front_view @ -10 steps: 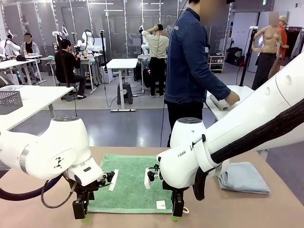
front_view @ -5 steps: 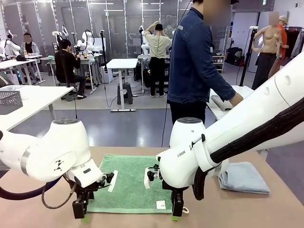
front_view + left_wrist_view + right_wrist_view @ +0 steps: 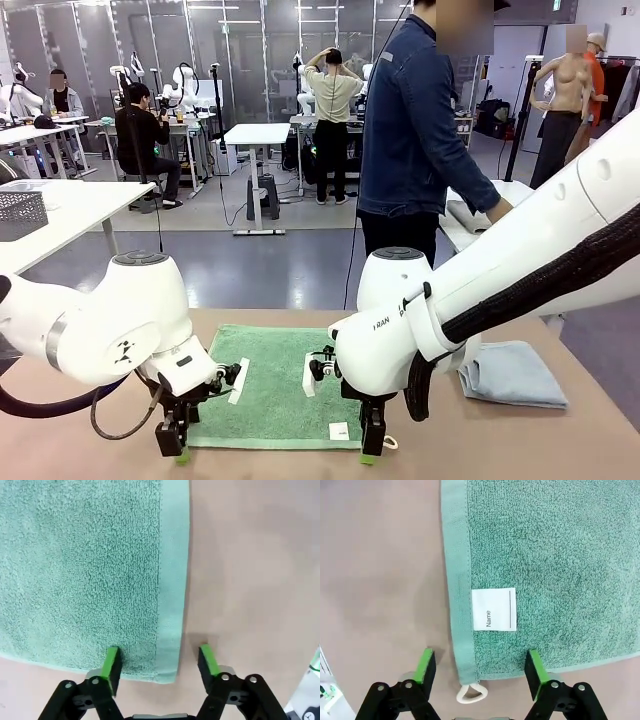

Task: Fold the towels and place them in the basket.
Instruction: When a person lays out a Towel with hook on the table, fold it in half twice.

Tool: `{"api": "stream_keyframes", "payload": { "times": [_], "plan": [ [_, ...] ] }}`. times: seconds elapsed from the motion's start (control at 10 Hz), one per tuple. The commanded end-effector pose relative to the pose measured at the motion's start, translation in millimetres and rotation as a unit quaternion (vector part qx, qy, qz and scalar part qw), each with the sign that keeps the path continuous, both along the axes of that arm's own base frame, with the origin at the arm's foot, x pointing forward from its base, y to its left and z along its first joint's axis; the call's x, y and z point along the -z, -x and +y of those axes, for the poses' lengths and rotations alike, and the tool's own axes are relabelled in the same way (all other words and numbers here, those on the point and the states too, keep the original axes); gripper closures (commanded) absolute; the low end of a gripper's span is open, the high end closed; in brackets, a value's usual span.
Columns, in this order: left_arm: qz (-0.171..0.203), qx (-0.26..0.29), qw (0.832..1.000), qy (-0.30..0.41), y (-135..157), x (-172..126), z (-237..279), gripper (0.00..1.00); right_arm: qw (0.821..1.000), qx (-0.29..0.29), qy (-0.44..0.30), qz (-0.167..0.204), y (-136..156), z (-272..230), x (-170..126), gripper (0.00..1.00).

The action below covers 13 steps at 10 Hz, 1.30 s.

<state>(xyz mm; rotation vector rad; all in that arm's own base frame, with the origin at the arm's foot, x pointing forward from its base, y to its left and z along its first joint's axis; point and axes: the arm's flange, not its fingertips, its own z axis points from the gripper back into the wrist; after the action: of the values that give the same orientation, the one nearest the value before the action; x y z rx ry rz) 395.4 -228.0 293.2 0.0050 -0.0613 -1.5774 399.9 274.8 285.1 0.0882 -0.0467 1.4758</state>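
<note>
green towel (image 3: 275,385), flat, with white name tag (image 3: 493,609)

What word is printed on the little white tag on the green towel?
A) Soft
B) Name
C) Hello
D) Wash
B: in the right wrist view, the white tag sewn near the corner of the green towel reads "Name".
</note>
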Motion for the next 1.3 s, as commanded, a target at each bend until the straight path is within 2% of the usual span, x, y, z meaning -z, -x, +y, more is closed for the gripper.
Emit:
{"api": "stream_keyframes", "payload": {
  "times": [0.0, 0.1, 0.2, 0.9, 1.2],
  "plan": [
    [-0.007, -0.003, 1.000, -0.002, 1.1, 5.0, -2.0, 0.91, 1.000, 0.009, 0.012, 0.002, -1.6, 4.8, 3.0, 0.41],
    [-0.006, -0.002, 1.000, -0.001, 1.4, 5.3, -1.7, 1.00, 1.000, 0.008, 0.013, 0.003, -2.0, 5.4, 3.0, 0.75],
    [-0.006, -0.003, 1.000, 0.001, 2.0, 4.7, -1.6, 1.00, 1.000, 0.006, 0.015, 0.005, -2.1, 5.6, 2.3, 1.00],
    [-0.002, 0.005, 1.000, 0.012, 4.9, -6.2, -1.3, 1.00, 1.000, 0.004, 0.022, 0.014, -1.0, 5.9, -15.9, 1.00],
    [0.001, 0.012, 1.000, 0.027, 9.1, -21.0, 2.2, 1.00, 1.000, -0.005, 0.018, 0.016, 6.9, 6.7, -39.6, 1.00]
  ]
}}
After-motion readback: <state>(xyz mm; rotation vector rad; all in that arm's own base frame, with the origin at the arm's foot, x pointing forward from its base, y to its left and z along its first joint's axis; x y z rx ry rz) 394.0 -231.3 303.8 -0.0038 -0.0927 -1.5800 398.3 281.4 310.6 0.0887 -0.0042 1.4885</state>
